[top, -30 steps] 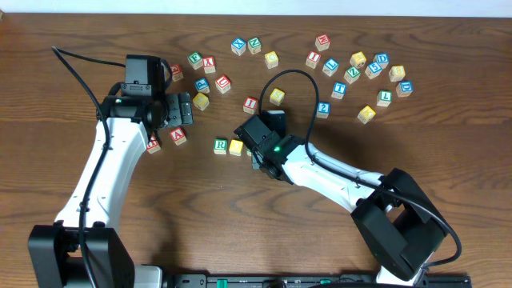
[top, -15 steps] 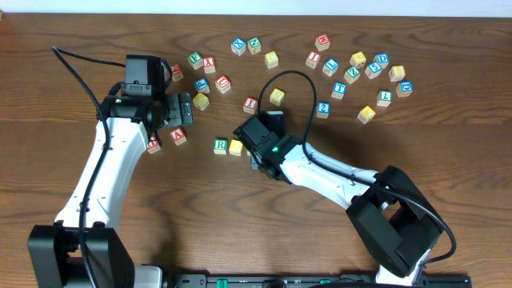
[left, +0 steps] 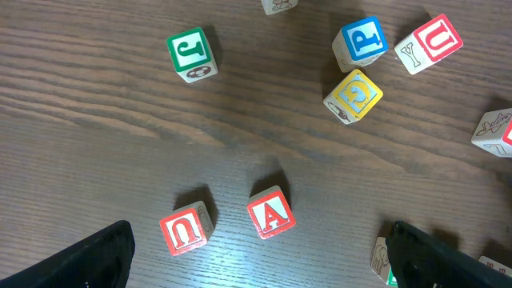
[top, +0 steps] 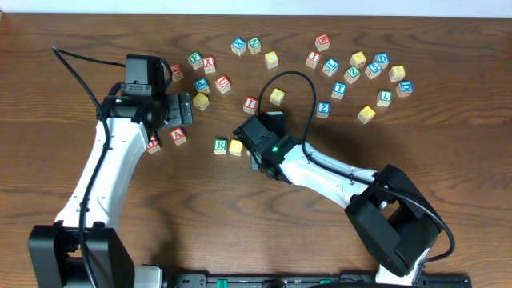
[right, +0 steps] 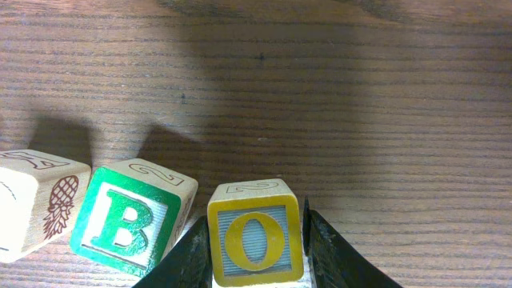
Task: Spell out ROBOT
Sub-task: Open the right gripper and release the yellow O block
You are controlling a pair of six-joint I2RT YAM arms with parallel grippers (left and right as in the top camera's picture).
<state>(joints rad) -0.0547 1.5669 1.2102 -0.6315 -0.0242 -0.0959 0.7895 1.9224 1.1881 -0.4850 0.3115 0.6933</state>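
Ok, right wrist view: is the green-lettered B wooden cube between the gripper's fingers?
No, the right gripper straddles the yellow-lettered O wooden cube; the green B cube stands outside its jaws.

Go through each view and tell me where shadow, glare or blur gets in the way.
Overhead: even light, no glare, sharp, though the letters on the blocks are small. Left wrist: A block crisp; left gripper fingers are dark, soft-edged shapes in the bottom corners. Right wrist: a broad soft shadow darkens the table; O block and B block are sharp.

Overhead top-down; wrist views close, downward
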